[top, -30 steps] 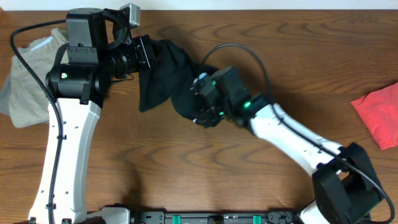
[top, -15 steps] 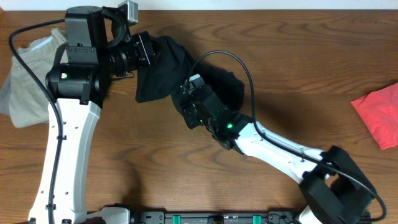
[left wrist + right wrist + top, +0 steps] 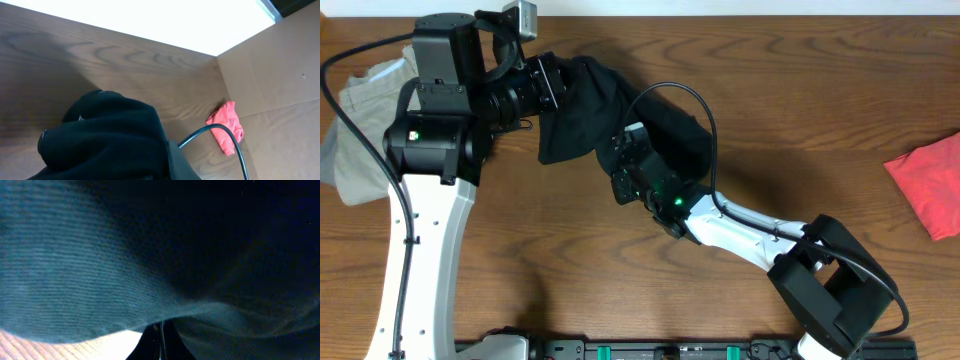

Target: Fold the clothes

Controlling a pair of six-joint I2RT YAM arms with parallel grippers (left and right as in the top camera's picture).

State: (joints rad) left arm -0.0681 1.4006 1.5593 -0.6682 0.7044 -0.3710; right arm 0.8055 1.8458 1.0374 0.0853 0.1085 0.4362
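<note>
Both pinched tight on black T-shirt (image 3: 585,100), left fingers (image 3: 556,88), right fingers (image 3: 619,165)

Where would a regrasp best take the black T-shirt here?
Probably its loose corner, lower left in the overhead view, coming from the robot's side. The black T-shirt hangs bunched between the left tool at its top edge and the right tool, leaving that corner free.
</note>
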